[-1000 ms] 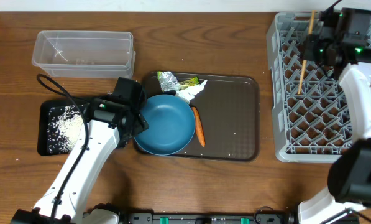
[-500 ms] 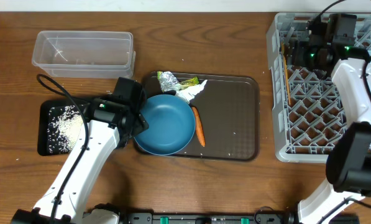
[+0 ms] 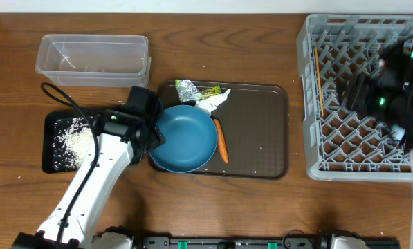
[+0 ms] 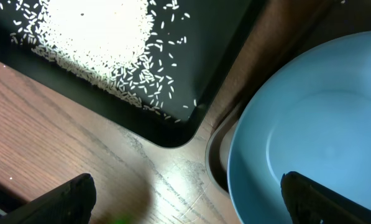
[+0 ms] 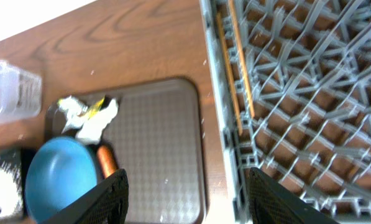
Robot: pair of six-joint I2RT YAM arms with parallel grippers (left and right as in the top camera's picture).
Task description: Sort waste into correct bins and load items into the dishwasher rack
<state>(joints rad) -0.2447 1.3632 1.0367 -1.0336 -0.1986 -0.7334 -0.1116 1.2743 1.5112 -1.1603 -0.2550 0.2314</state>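
the chopsticks [image 3: 319, 79] lie in the dishwasher rack [image 3: 308, 131], flat along its left wall – their long axis runs from the far side of the table toward the near side, the two sticks close together and nearly parallel. the right wrist view shows them [image 5: 242, 62] resting on the grey lattice just inside the rim.

the right gripper [image 5: 185, 200] hangs above the rack with its fingers apart and nothing between them; overhead it is a dark blur over the middle of the rack.

the left gripper [image 4: 188, 198] stands wide apart at the left rim of the dark-blue bowl [image 3: 184, 140] – one finger over the bowl, the other over bare wood. whether it touches the bowl cannot be told.

the bowl sits on the left end of the brown tray [image 3: 258, 131]. the carrot [image 3: 221, 140] lies just to its right, long axis running far to near with a slight tilt. foil [image 3: 186, 88], wrapper [image 3: 210, 90] and tissue [image 3: 214, 102] bunch at the tray's far edge. rice [image 3: 75, 140] is heaped in the black tray [image 3: 48, 162], with the clear tub [image 3: 92, 55] beyond it.
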